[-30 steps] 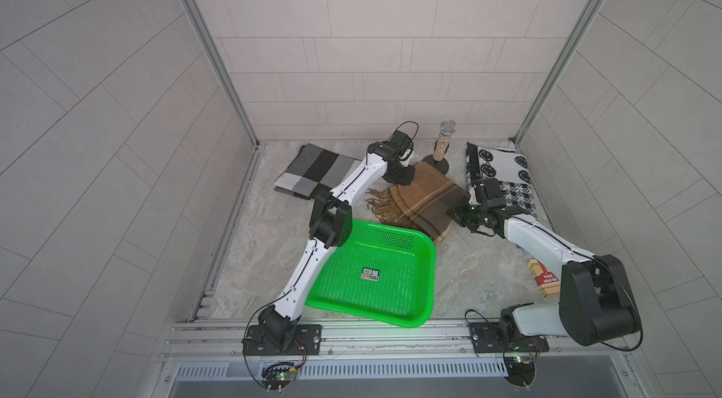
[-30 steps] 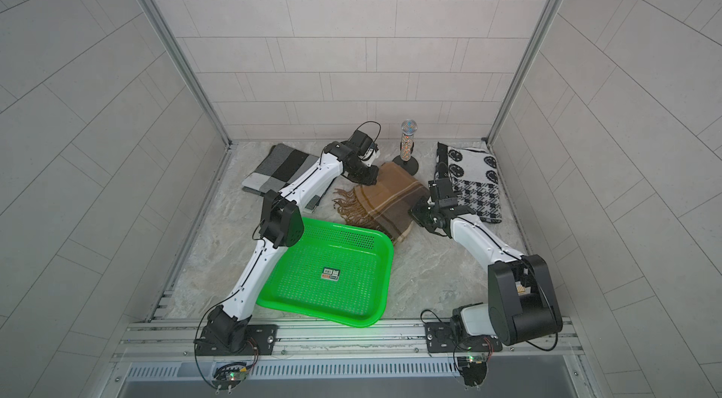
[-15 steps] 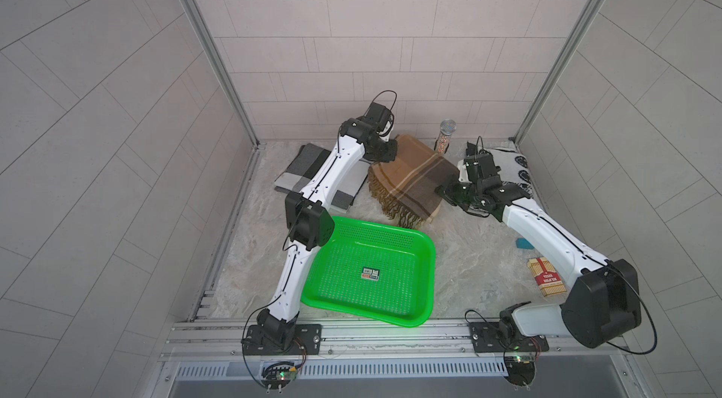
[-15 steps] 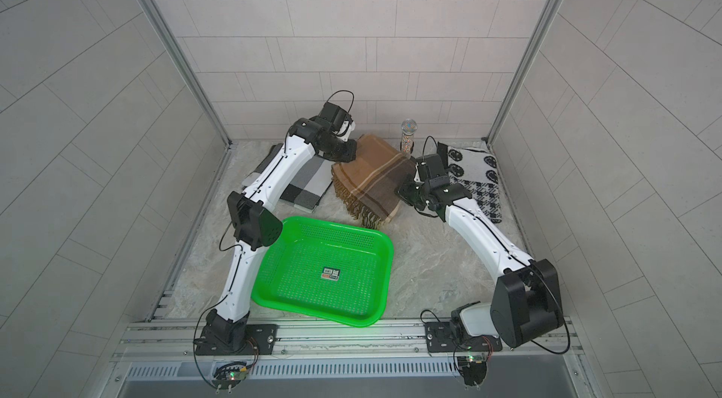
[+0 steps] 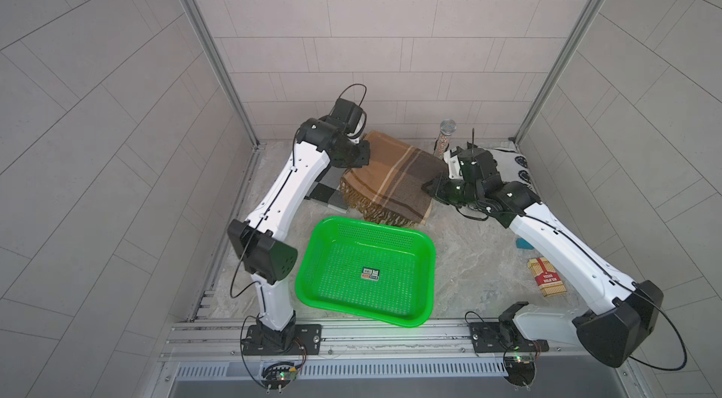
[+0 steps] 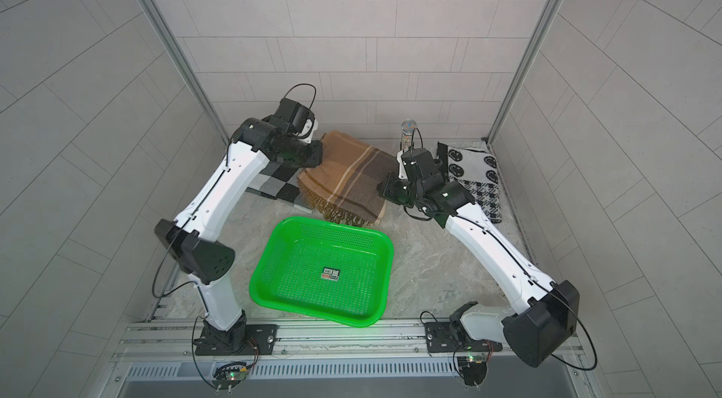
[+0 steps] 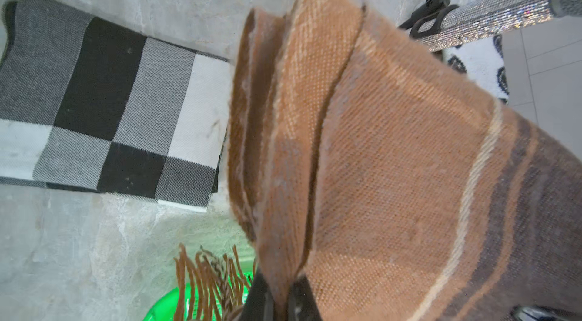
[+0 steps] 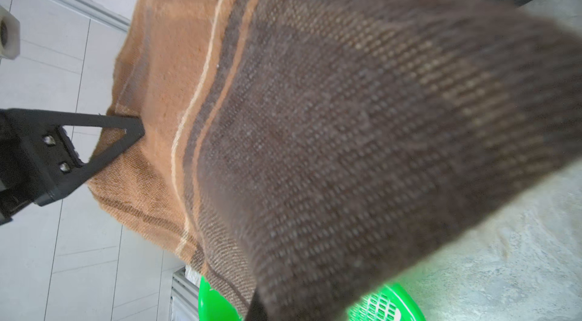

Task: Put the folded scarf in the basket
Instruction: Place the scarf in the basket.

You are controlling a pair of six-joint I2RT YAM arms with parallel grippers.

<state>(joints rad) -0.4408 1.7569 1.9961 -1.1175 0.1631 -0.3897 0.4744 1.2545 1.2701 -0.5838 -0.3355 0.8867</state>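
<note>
Between the two arms, the left pincer (image 5: 362,154) is clamped tight on one upper corner of the folded brown plaid wool scarf (image 5: 390,181) with the fringe. In the left wrist view you can see its black fingers (image 7: 259,300) squeezing the layers. The right pincer (image 5: 429,187) is pinched down on the opposite dark-brown edge, so the scarf hangs stretched between them, up off the marble tabletop (image 5: 469,259). Lower than both pincers and closer to the arm bases sits the bright green perforated rectangular plastic basket (image 5: 340,279), small sticker (image 5: 370,273) on its floor, with the scarf's fringe dangling right by its far rim. Under the left pincer there's a folded grey, black and white check cloth (image 7: 94,108). Behind the right pincer are a black-and-white patterned cloth (image 5: 512,161) and a glittery microphone (image 5: 445,138) on a stand.
</note>
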